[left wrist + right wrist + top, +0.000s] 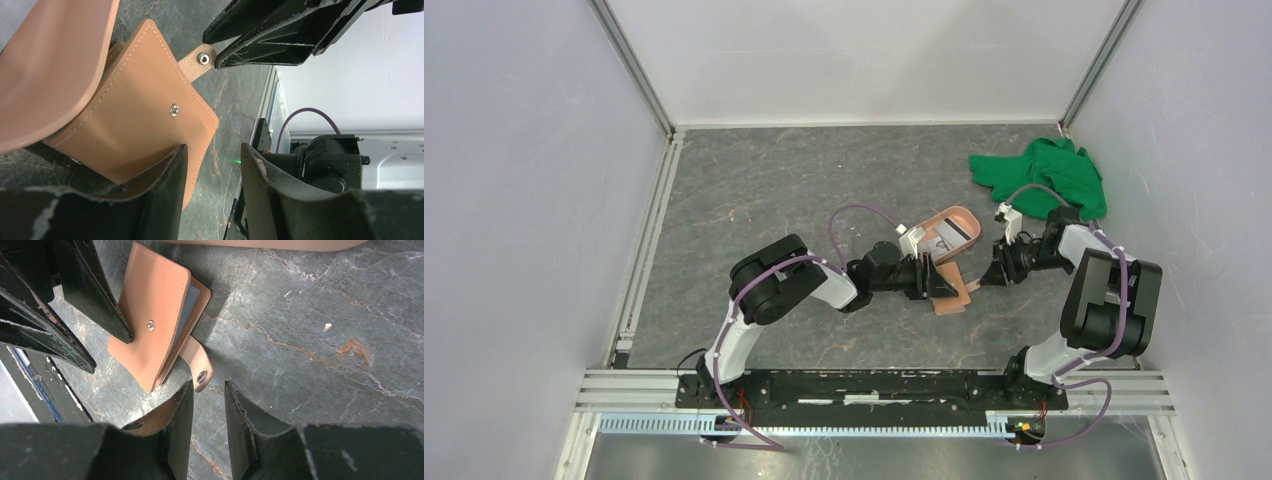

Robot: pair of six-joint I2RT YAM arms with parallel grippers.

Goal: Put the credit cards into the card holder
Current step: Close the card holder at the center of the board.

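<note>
**Two claws at a folded wallet**

Both claws are released and hold nothing. The card holder (155, 305) lies folded and unsnapped mid-scene, just near of the pink tray (964, 222). The left gripper (214, 150) rests one finger on its cover. The right gripper (208, 386) stands at the snap tab (199, 365). Credit cards show in the pink tray, so loading looks not yet done.

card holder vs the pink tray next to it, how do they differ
Colour: the card holder is tan-brown, with stitched edges and metal snaps. The tray is paler pink and smooth.
Shape: the card holder is flat and squarish, while the tray is oval and dished.
Size: the card holder is clearly smaller than the tray.
Both are warm-toned and lie close together on the table.
</note>
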